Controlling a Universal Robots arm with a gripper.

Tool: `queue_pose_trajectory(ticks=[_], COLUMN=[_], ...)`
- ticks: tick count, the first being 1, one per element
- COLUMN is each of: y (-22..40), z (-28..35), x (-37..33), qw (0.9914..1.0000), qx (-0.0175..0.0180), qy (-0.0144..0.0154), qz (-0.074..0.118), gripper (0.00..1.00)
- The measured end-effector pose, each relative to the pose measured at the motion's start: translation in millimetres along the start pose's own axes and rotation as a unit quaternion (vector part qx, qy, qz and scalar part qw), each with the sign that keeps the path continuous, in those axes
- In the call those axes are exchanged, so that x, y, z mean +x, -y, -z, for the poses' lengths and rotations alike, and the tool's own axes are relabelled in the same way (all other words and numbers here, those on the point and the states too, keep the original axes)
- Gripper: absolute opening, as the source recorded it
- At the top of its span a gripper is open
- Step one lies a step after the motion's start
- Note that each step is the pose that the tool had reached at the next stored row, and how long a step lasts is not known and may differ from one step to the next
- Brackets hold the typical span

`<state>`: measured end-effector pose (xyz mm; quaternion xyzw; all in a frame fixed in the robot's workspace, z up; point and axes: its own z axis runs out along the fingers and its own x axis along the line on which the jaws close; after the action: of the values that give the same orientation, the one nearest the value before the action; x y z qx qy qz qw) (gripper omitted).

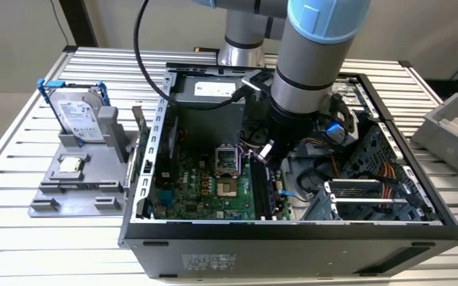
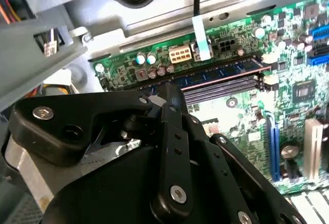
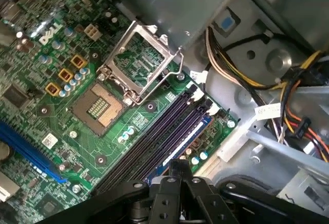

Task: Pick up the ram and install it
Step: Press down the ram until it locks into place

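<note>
In the exterior view your gripper [image 1: 267, 156] sits just above the memory slots [image 1: 262, 189] beside the open computer case's [image 1: 293, 229] middle.

In both wrist views the ram [image 3: 187, 139] is held lengthwise over the slots [image 2: 221, 80], between narrowly closed fingers [image 2: 174, 98].

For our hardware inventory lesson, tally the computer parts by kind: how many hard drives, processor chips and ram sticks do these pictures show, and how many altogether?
Silver hard drive in a blue frame: 1
Small square silver processor chip: 1
Long dark blue-black ram stick: 1
Total: 3
</note>
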<state>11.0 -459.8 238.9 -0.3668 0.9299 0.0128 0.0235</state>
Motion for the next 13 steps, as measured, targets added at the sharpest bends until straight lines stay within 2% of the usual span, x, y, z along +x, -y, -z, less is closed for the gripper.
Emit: queue_pose_trajectory(ticks=[3, 8, 9, 13], y=[0.0, 0.1, 0.1, 0.2], z=[0.0, 0.0, 0.0, 0.0], x=[0.0, -0.1, -0.1, -0.2], qw=[0.99966, 0.99770, 0.99567, 0.99207], qx=[-0.0014, -0.0036, -0.0050, -0.0067], qy=[-0.0001, -0.0004, -0.0006, -0.0008], qz=[0.026, 0.068, 0.093, 0.126], gripper=[0.00, 0.00, 0.00, 0.00])
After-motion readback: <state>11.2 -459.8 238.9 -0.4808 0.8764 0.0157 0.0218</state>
